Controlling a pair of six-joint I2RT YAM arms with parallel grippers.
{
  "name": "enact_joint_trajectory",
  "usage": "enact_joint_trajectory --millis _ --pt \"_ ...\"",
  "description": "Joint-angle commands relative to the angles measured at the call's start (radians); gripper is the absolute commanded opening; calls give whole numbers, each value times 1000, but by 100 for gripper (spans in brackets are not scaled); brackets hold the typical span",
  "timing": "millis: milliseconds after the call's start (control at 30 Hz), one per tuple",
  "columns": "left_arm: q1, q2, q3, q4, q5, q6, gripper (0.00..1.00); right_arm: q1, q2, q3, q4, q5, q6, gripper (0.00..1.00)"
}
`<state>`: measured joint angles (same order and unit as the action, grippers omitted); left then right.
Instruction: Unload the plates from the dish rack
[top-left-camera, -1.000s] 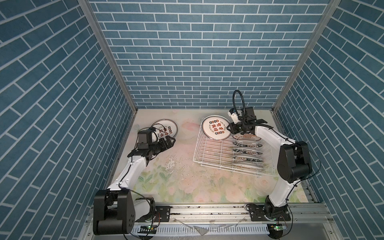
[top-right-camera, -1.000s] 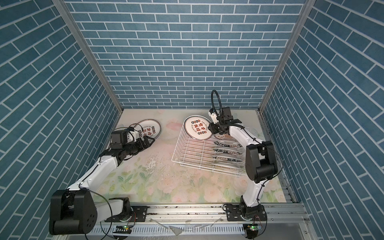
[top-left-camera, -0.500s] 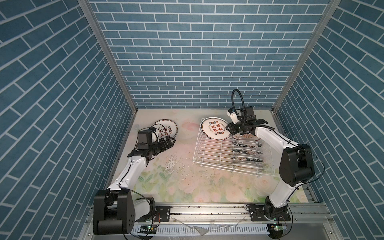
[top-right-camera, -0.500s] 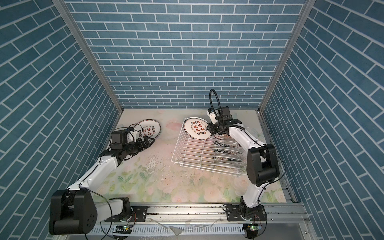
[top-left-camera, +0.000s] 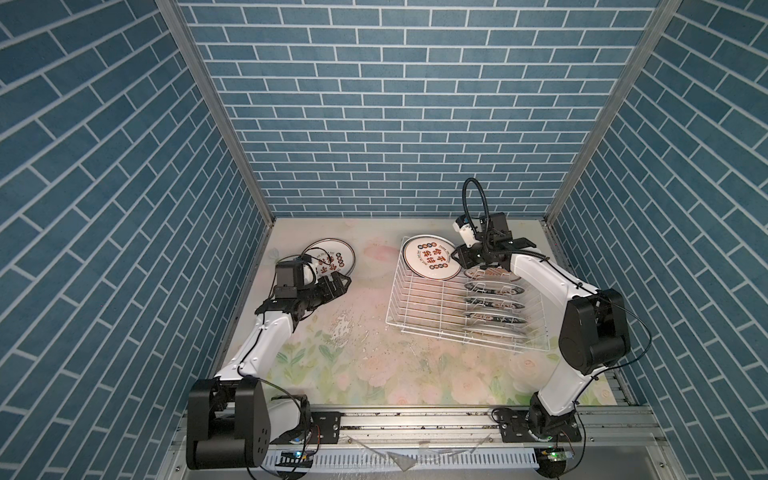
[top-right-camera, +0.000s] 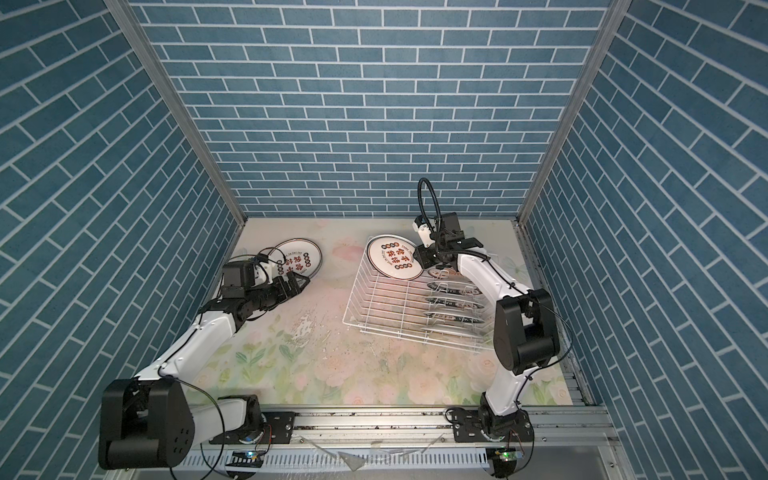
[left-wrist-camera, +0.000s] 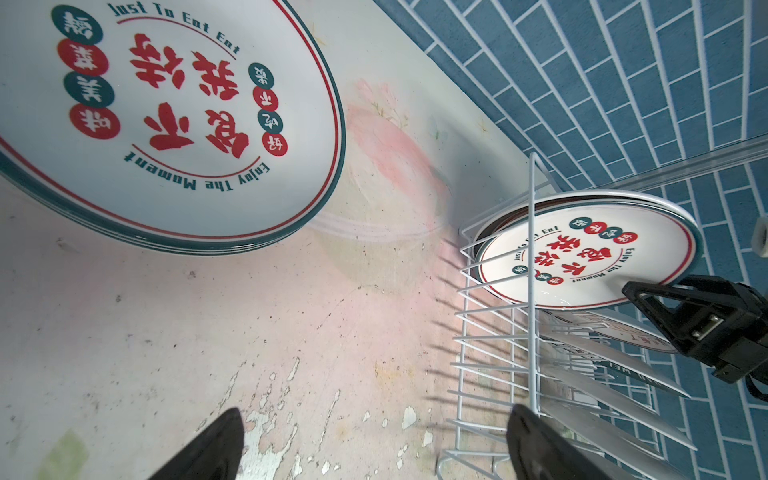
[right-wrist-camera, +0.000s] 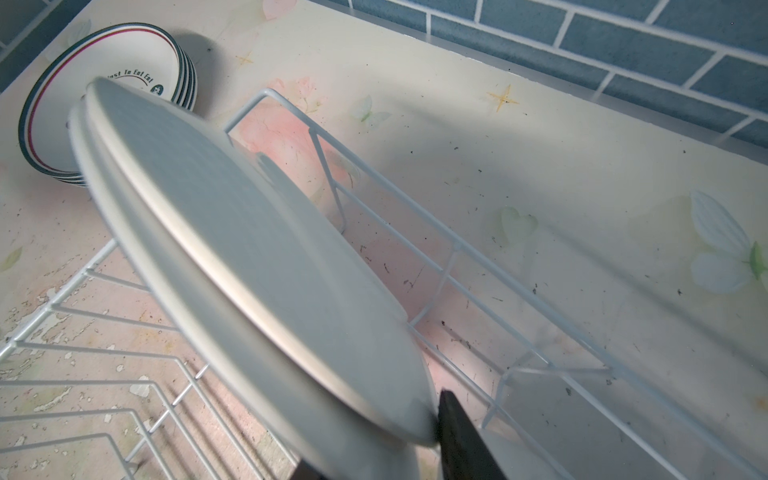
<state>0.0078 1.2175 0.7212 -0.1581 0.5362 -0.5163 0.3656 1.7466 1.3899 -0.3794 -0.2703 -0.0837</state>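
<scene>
A: Layout?
B: Dish rack (top-left-camera: 422, 308) sits at the table's (top-left-camera: 374, 374) right. A row of plates (top-left-camera: 494, 303) stands on edge in it. Unloaded stack (top-left-camera: 332, 254) lies flat at far left, well apart from the rack.
A: Step in hand?
B: Lift-out of 2 plates (top-left-camera: 430, 257), tilted over the rack's far end. Right gripper (top-left-camera: 461, 259) is clamped on their rims. Left gripper (top-left-camera: 338, 282) is spread wide and empty, just beside the stack.
A: Next?
B: Judgement: open the right gripper, let the plates go in the rack.
</scene>
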Motion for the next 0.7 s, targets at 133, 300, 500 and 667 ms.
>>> enact_joint_trajectory --millis 133,300,500,667 --pt "-5 3 -11 11 -1 7 99 10 8 50 -50 35 -27 40" --pt "-5 5 -11 11 -1 6 99 10 17 59 -51 58 -19 43" --pt "-5 1 -15 11 -3 7 99 9 31 78 -52 64 -14 43" --pt "-5 -3 -16 8 -3 7 99 10 33 68 -44 54 -11 43"
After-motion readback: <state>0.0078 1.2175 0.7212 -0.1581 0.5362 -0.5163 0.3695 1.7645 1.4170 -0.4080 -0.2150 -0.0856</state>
